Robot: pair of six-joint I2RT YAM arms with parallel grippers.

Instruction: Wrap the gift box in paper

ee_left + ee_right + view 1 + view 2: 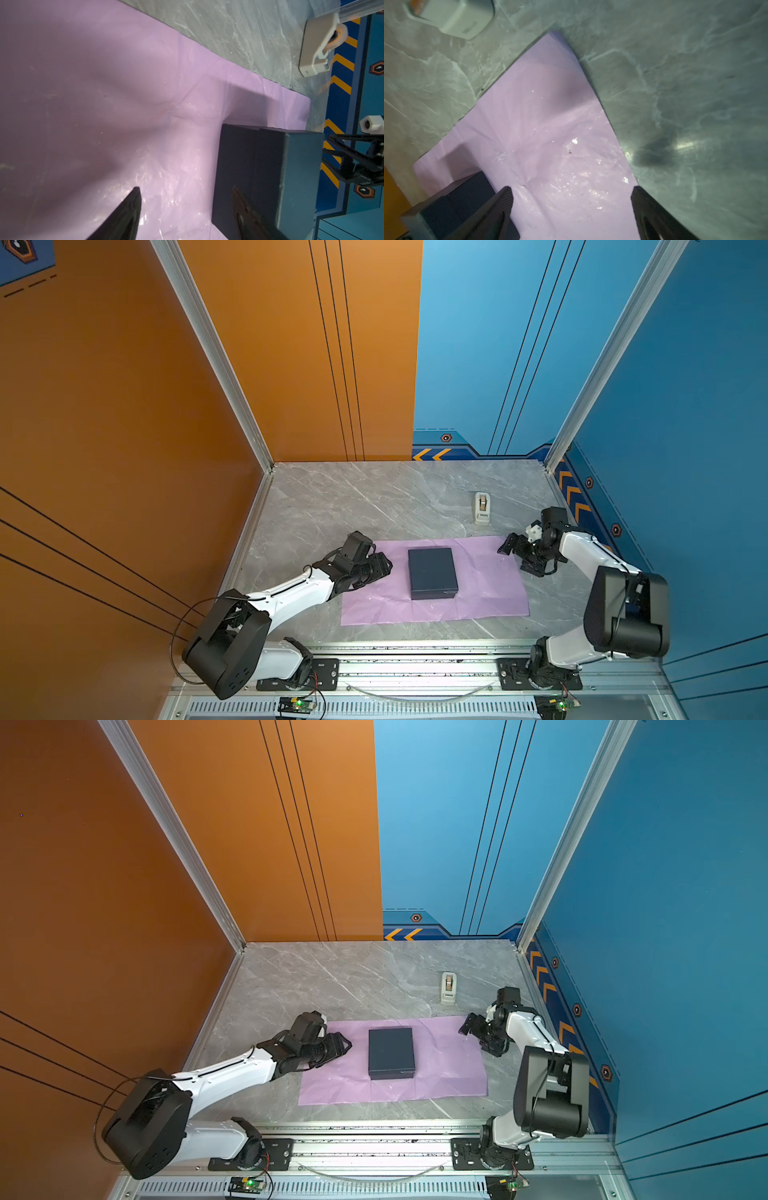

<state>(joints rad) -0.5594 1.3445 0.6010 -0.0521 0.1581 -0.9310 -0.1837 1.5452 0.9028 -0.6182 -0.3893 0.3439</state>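
Observation:
The dark navy gift box (432, 572) (390, 1052) lies flat near the middle of the lilac paper (490, 593) (449, 1073), which is spread on the marble table. My left gripper (384, 568) (345, 1046) hovers low over the paper's left part, just left of the box. In the left wrist view it (185, 193) is open, with the paper (124, 83) between its fingers and the box (259, 166) behind one finger. My right gripper (517, 558) (478, 1038) is open over the paper's right edge. The right wrist view shows it (572, 191) holding nothing above the paper (550, 124), with the box (456, 203) to one side.
A beige tape dispenser (482, 508) (448, 988) (315, 45) (460, 16) stands behind the paper's far right corner. Orange and blue walls close in the table on three sides. An aluminium rail (415, 668) with both arm bases runs along the front.

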